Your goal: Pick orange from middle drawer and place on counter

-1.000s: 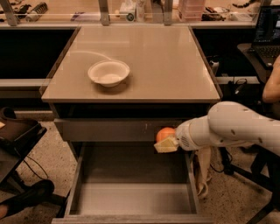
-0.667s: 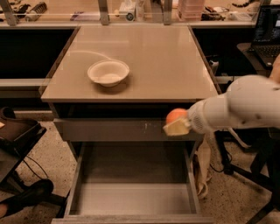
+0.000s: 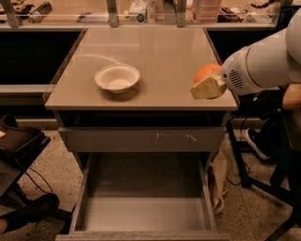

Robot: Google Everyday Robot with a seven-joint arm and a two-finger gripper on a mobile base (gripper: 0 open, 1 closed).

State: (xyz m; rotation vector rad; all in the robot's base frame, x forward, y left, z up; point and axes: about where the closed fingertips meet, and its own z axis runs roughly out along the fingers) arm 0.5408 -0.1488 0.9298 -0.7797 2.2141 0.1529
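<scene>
Gripping orange (image 3: pixel 206 73), jaws hover at counter (image 3: pixel 160 52) right edge; white bowl (image 3: pixel 117 77) left, bench (image 3: pixel 84 13) behind.

Your pincer (image 3: pixel 201 85) grips the orange (image 3: pixel 206 72) above the near right corner of the surface (image 3: pixel 160 52). The white bowl (image 3: pixel 117 77) sits well apart to the left, and the middle drawer (image 3: pixel 141 214) lies open below.

The counter (image 3: pixel 155 56) is glossy tan, smooth enough to carry pale reflections; the white bowl (image 3: pixel 117 77) on it looks matt, paper or plastic, hard to tell which; the claw (image 3: pixel 204 82), over the counter's right edge, grips the orange (image 3: pixel 206 71) with dull yellowish pads (image 3: pixel 207 88); the fruit's skin has a soft sheen; the arm shell (image 3: pixel 263 61) is smooth white plastic; the middle drawer (image 3: pixel 141 214) is matt grey metal; the drawer front (image 3: pixel 117 139) above bears pale scratches.
</scene>
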